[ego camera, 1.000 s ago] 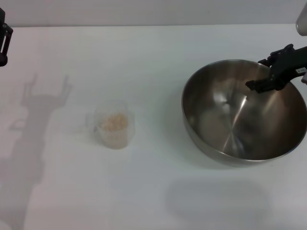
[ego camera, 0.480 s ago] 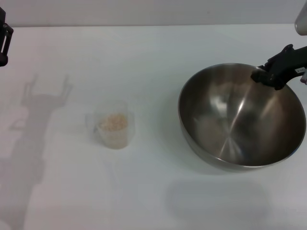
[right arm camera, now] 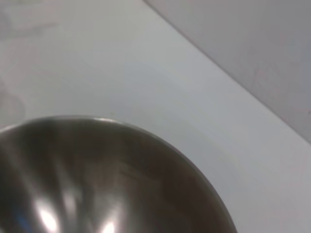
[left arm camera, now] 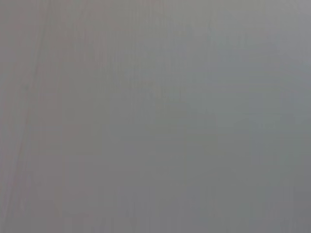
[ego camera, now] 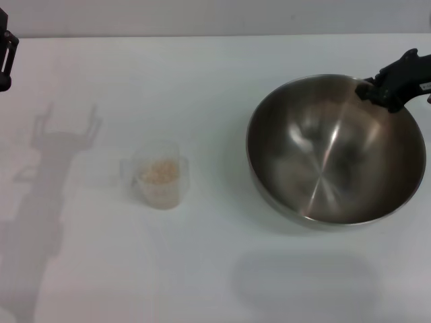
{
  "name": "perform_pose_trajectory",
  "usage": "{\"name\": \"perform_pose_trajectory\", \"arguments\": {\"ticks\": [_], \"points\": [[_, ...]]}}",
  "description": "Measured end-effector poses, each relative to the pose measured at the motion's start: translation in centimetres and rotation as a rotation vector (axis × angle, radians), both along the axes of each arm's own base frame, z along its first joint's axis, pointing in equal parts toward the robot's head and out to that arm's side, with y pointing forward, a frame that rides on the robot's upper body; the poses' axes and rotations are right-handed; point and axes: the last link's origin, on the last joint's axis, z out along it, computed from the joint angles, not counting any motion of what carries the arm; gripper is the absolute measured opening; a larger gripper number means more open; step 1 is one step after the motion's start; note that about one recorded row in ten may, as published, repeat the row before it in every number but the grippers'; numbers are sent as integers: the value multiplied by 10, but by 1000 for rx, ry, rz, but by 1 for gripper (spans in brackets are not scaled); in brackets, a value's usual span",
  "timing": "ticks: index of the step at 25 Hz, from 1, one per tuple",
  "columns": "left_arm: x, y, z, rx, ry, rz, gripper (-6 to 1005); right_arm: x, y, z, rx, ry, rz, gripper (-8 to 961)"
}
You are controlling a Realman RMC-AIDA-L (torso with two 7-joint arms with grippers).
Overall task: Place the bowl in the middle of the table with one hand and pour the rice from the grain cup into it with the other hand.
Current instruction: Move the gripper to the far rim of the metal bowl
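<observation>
The shiny steel bowl (ego camera: 323, 168) sits at the right of the white table (ego camera: 202, 81), tipped so its far rim is raised. My right gripper (ego camera: 374, 91) is shut on that far right rim. The right wrist view shows the bowl's inside (right arm camera: 97, 179) up close, without my fingers. The clear grain cup (ego camera: 159, 176) stands upright left of centre with rice (ego camera: 160, 171) in it, well apart from the bowl. My left gripper (ego camera: 5, 54) hangs at the far left edge, high above the table; its forked shadow shows the fingers spread.
The left arm's shadow (ego camera: 54, 175) falls across the table's left side. The table's back edge meets a grey wall (right arm camera: 252, 43). The left wrist view shows only a plain grey surface.
The right gripper has closed on the bowl's far rim, which it was already astride. The bowl has tipped and shifted slightly left and toward the back. Cup and left arm are unmoved.
</observation>
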Motion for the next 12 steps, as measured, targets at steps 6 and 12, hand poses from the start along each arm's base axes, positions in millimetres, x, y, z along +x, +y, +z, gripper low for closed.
{"name": "perform_pose_trajectory", "arguments": {"ticks": [6,12], "points": [[0,1,0,1,2,-2,749,-6,-1,3,22,65,26,66],[1,1,1,3,4,-2,747,-13,-2,6,43,134,52,48]]}}
